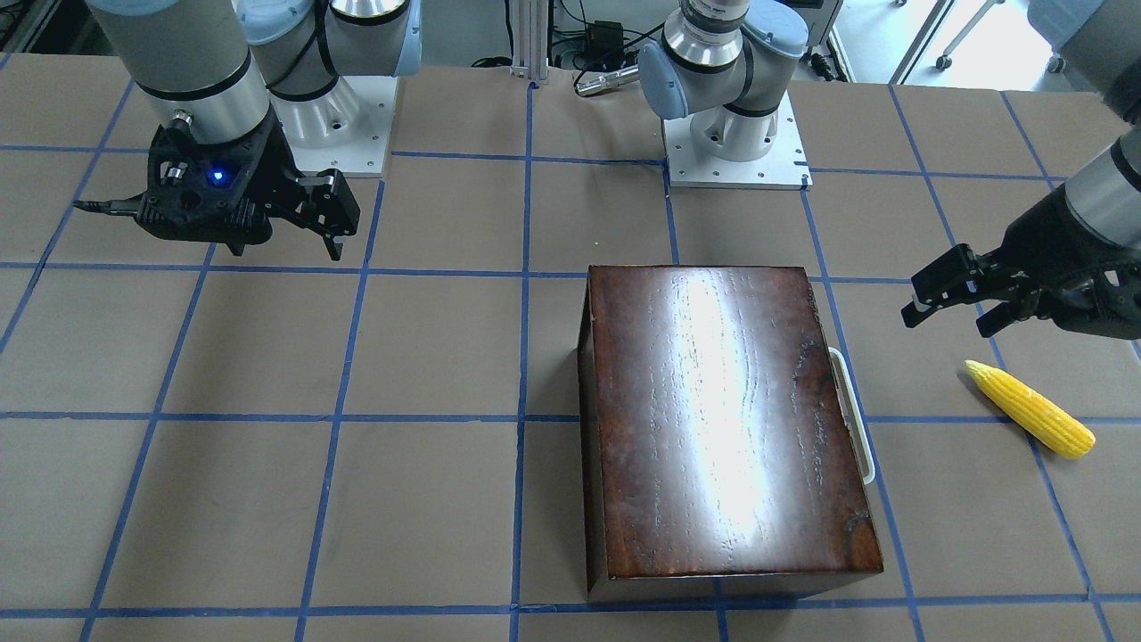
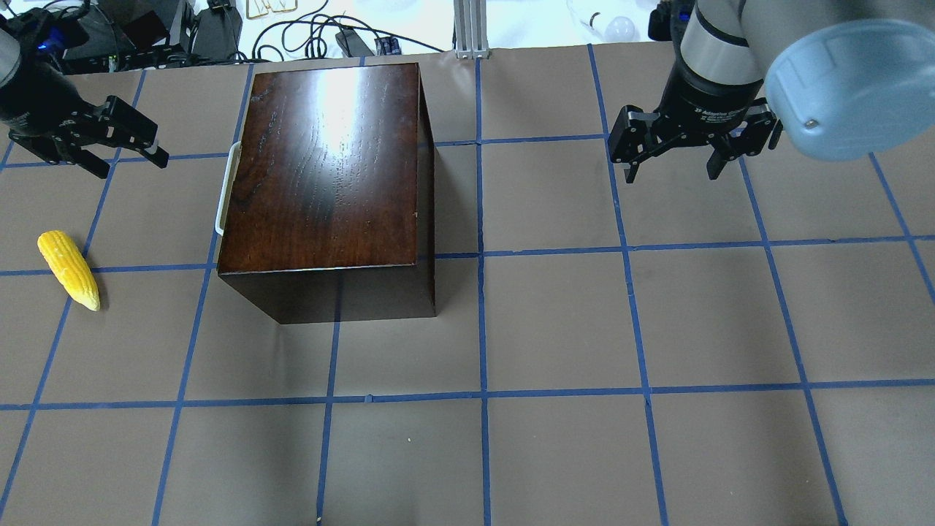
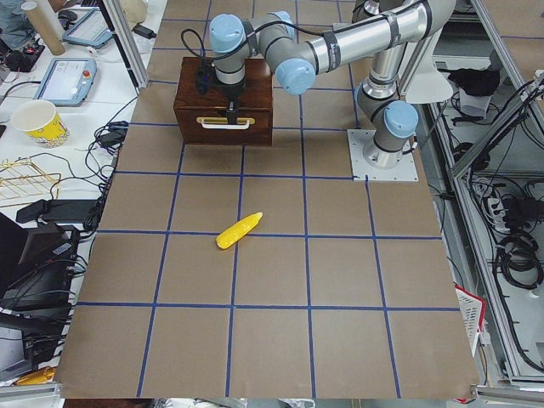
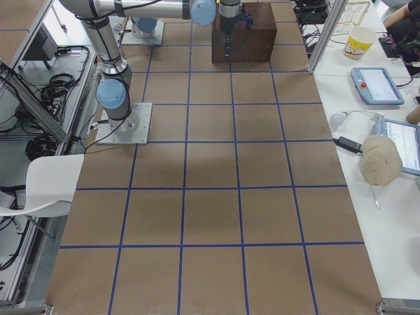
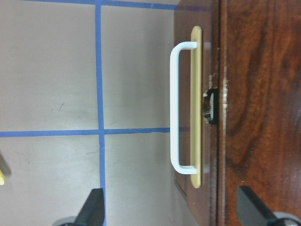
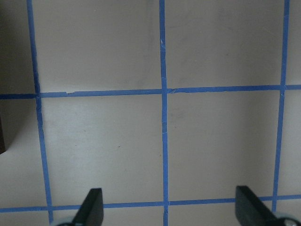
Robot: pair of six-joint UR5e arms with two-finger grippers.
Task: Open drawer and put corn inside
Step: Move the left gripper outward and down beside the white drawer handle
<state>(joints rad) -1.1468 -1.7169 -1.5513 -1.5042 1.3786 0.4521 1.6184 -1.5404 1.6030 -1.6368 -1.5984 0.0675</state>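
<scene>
The glossy dark-brown box (image 1: 722, 419) (image 2: 329, 161) stands on the table. Its drawer is shut, and only the front panel with the white loop handle (image 1: 851, 415) (image 2: 225, 188) (image 5: 175, 108) shows. The yellow corn (image 1: 1030, 408) (image 2: 69, 269) (image 3: 238, 230) lies on the table, apart from the handle side of the box. My left gripper (image 1: 947, 323) (image 2: 131, 165) (image 5: 171, 209) is open and empty. It hovers above the table on the handle side, beyond the corn. My right gripper (image 1: 285, 248) (image 2: 670, 176) (image 6: 171, 209) is open and empty, far on the box's other side.
The brown table is marked with a grid of blue tape (image 2: 478, 256). The two arm bases (image 1: 735, 134) (image 1: 334, 116) stand at the robot's edge. Cables and gear (image 2: 307, 36) lie past the far edge, just behind the box.
</scene>
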